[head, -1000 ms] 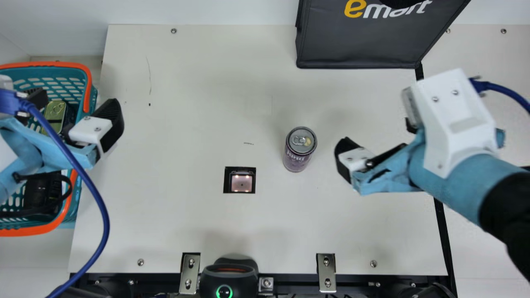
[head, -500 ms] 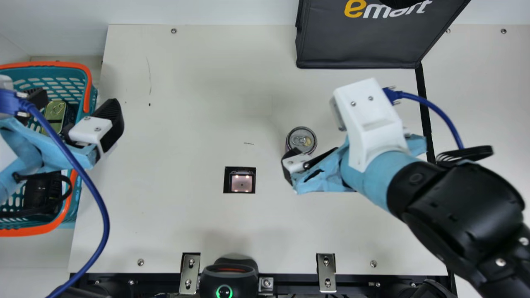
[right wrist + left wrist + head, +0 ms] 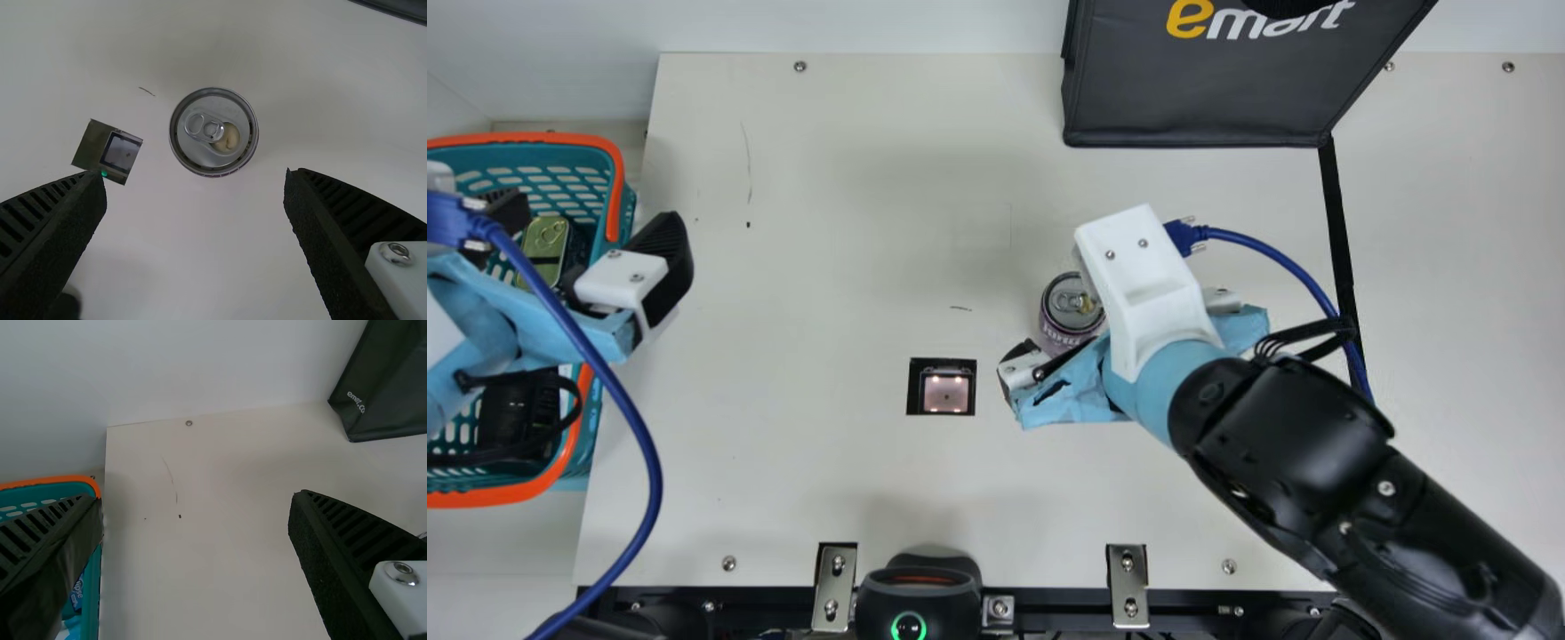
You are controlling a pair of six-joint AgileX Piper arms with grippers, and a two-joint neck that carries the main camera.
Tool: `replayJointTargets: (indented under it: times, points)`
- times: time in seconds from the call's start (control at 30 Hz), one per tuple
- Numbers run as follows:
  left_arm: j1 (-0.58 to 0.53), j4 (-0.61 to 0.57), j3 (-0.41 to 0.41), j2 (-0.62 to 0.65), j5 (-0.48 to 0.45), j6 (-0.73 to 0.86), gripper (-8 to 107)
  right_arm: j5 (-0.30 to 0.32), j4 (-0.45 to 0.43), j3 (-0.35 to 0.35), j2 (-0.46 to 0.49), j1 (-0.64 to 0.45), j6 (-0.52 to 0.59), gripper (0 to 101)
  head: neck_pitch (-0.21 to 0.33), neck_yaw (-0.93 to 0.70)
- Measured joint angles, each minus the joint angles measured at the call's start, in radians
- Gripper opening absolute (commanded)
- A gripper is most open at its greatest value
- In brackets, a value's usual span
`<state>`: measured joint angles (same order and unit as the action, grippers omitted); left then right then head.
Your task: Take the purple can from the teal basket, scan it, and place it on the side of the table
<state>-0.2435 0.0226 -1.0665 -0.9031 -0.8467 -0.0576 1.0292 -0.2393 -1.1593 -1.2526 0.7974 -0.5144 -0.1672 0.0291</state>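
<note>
Purple can (image 3: 1069,331) is standing near right gripper (image 3: 1087,327), whose jaws are gaping, probably not touching it; left gripper (image 3: 587,227) is hanging open too.

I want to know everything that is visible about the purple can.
The purple can stands upright on the table, right of the scanner window in the main view. It looks metallic, with pale lettering, a silver top, a ring tab and a yellowish patch. The right end effector is open near it, not gripping.
</note>
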Motion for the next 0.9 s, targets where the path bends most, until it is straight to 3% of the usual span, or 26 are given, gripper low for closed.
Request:
replayJointTargets:
  times: [0.47, 0.9]
  points:
    - [0.000, 0.000, 0.000, 0.000, 0.000, 0.000, 90, -0.138, -0.056, 0.094, -0.057, -0.022, 0.004, 95, 0.000, 0.000]
    - [0.000, 0.000, 0.000, 0.000, 0.000, 0.000, 90, -0.252, -0.053, 0.134, -0.107, -0.071, 0.062, 95, 0.000, 0.000]
